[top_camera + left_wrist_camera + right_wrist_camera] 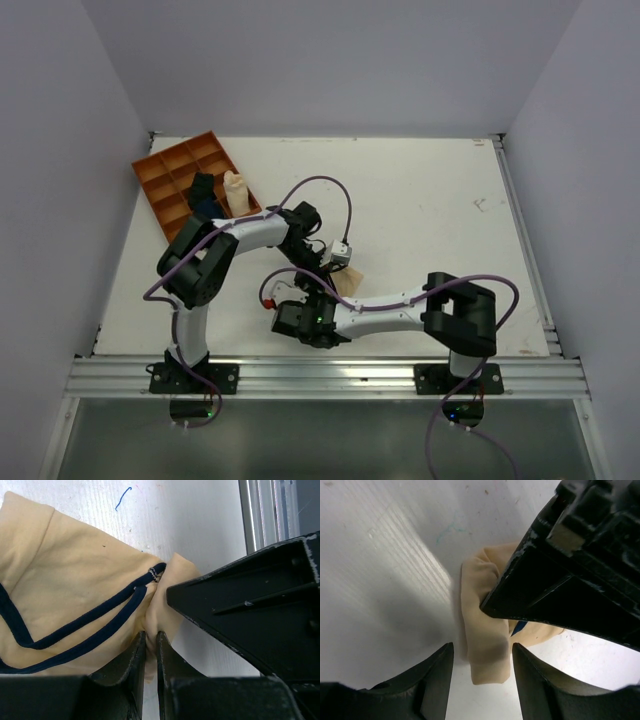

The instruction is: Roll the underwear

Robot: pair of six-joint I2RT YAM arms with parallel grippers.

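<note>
The underwear (75, 595) is a soft beige cloth with a dark edge band, lying bunched on the white table. In the top view only a small patch of the underwear (351, 283) shows between the two wrists. My left gripper (151, 639) is shut on a pinched fold at the cloth's edge. Around a hanging flap of the underwear (485, 610) stands my right gripper (482, 660), open, with a gap on each side and neither of its fingers (434, 676) touching it. The left gripper's black body (570, 575) covers the cloth's upper right part there.
An orange-brown compartment tray (160, 172) sits at the back left, holding a dark blue roll (204, 190) and a cream roll (236, 192). An aluminium rail (320, 377) runs along the near edge. White walls close in the table on three sides.
</note>
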